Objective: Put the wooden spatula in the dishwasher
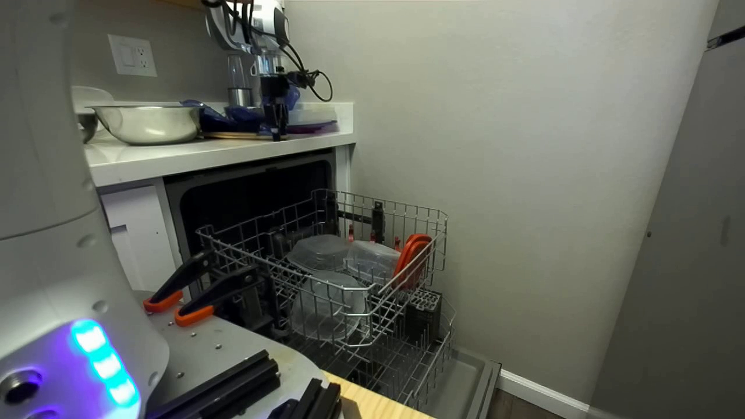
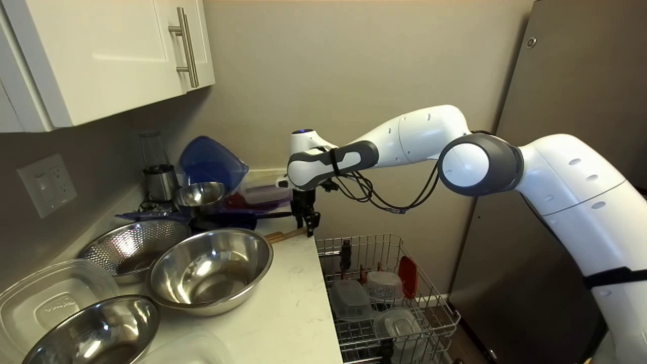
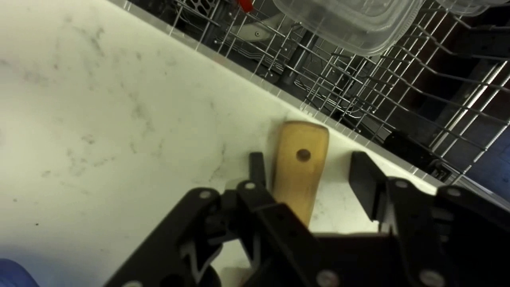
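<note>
The wooden spatula lies on the white counter; its tan handle (image 3: 299,175) with a hole near the end shows in the wrist view, close to the counter edge. It also shows in an exterior view (image 2: 290,234), partly behind the gripper. My gripper (image 3: 310,171) is open, its fingers on either side of the handle, nearer on one side, with a visible gap on the other. The gripper points down at the counter in both exterior views (image 1: 276,132) (image 2: 307,227). The dishwasher (image 1: 256,189) is open below the counter, its wire racks pulled out; a rack also shows in the wrist view (image 3: 342,89).
Clear plastic containers (image 1: 326,302) and a red-orange item (image 1: 413,256) sit in the upper rack. Steel bowls (image 2: 212,268), a colander (image 2: 134,247), blue lids (image 2: 212,162) and a blender cup (image 2: 160,179) stand on the counter. A cabinet (image 2: 116,50) hangs above.
</note>
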{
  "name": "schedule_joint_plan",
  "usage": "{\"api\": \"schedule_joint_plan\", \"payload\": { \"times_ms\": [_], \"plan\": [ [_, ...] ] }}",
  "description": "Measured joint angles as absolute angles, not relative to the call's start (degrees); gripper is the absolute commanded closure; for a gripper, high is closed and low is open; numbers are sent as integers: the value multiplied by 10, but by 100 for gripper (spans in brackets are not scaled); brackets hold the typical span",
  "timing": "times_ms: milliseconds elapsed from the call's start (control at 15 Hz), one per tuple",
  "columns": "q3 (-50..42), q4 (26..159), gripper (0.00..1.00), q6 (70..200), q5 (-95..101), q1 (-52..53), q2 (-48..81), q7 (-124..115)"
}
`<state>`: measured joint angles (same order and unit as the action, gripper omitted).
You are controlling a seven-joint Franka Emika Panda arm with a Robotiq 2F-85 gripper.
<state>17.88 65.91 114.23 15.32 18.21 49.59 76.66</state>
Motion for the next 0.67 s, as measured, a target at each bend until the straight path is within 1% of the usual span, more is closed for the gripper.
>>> {"api": "schedule_joint_plan", "payload": {
  "times_ms": [200, 267, 667],
  "plan": [
    [179, 653, 91, 1139, 153, 182, 497, 767],
    [179, 652, 94, 1138, 153, 182, 497, 767],
    [179, 645, 93, 1134, 153, 179, 499, 765]
  ]
}}
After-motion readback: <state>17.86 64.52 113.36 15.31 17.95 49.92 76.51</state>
